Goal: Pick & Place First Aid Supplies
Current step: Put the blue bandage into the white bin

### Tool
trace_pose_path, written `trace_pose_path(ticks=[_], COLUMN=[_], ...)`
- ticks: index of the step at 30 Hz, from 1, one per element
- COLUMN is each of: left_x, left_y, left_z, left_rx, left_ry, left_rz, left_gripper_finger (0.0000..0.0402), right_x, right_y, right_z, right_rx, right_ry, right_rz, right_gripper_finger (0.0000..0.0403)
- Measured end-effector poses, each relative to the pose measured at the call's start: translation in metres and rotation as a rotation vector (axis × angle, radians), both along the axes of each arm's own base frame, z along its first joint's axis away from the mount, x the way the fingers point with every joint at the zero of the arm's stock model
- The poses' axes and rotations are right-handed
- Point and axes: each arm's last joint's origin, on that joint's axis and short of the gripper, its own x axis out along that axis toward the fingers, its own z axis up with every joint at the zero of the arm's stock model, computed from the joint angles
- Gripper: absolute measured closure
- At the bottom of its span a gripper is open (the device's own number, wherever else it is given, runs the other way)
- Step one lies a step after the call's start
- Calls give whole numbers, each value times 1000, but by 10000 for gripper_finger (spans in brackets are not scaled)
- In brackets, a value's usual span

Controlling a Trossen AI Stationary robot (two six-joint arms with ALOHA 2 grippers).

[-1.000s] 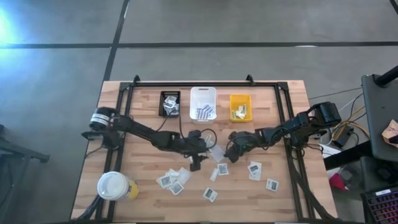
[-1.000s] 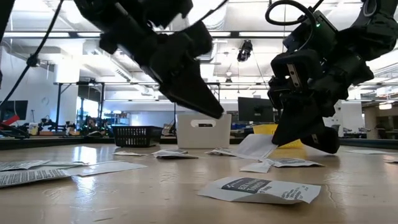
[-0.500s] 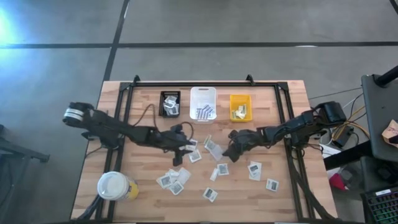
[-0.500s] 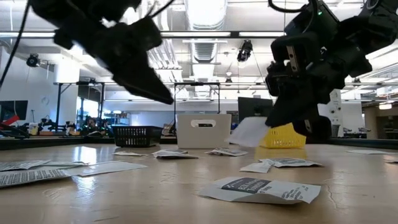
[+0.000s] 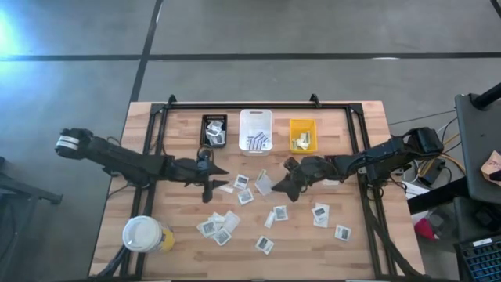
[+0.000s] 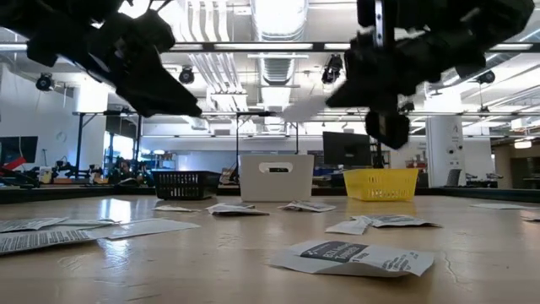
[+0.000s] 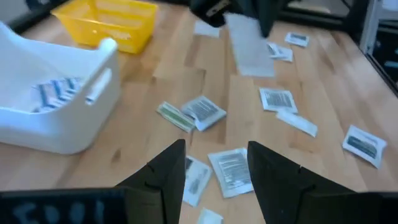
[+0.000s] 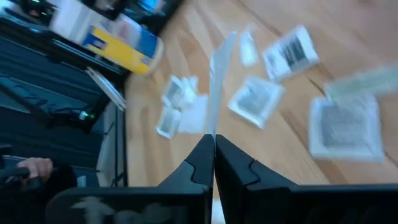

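Observation:
The first aid supplies are small flat packets scattered over the near middle of the table (image 5: pixel 223 227). My right gripper (image 5: pixel 283 188) hangs above the table's middle, shut on one plain white packet (image 5: pixel 264 184), which shows edge-on in the right wrist view (image 8: pixel 217 74). My left gripper (image 5: pixel 213 178) is left of the middle, open and empty, with several packets (image 7: pixel 230 171) lying on the wood beyond its fingers. Black (image 5: pixel 214 130), white (image 5: pixel 255 130) and yellow (image 5: pixel 303 135) bins stand in a row at the far side. My right gripper pinches the white packet by its near edge (image 8: pixel 213 127) between its two fingers. The fingers come slanting down from the table's right. The packet sticks out ahead of the fingertips toward the table's left, lifted clear of the table (image 6: pixel 308 105).
A large white-lidded cup (image 5: pixel 145 233) stands at the near left corner. More packets lie near the right side (image 5: pixel 321 213) and close to the front (image 6: pixel 354 256). A black frame rail (image 5: pixel 258 106) runs behind the bins.
My left gripper has drawn back toward the table's left edge, open and empty. My right gripper has risen and rolled a little, carrying the white packet up from just above the table until it hangs well clear.

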Motion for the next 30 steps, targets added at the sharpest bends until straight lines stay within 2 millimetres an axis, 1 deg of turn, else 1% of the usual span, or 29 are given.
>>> trace_pose_path(ticks=[5,12,16,19,26,30], left_x=[-10,-19,-21,-21,-20,-21], left_y=[4,5,6,6,6,6], left_z=[9,15,18,18,17,17], left_rx=[28,46,62,66,67,69], left_ry=[-46,-53,-67,-66,-57,-55], left_rz=[37,44,40,47,47,50], left_gripper_finger=[236,236,236,236,236,236], right_x=[11,22,28,30,31,34], right_y=[-7,-24,-40,-54,-88,-108], right_z=[18,37,50,58,67,70], right_rx=[-66,-183,-276,-357,-508,-620], right_ry=[-73,-75,-126,-139,-127,-85], right_rz=[5,-6,-36,-99,-252,-358], right_gripper_finger=[395,395,395,395,395,394])
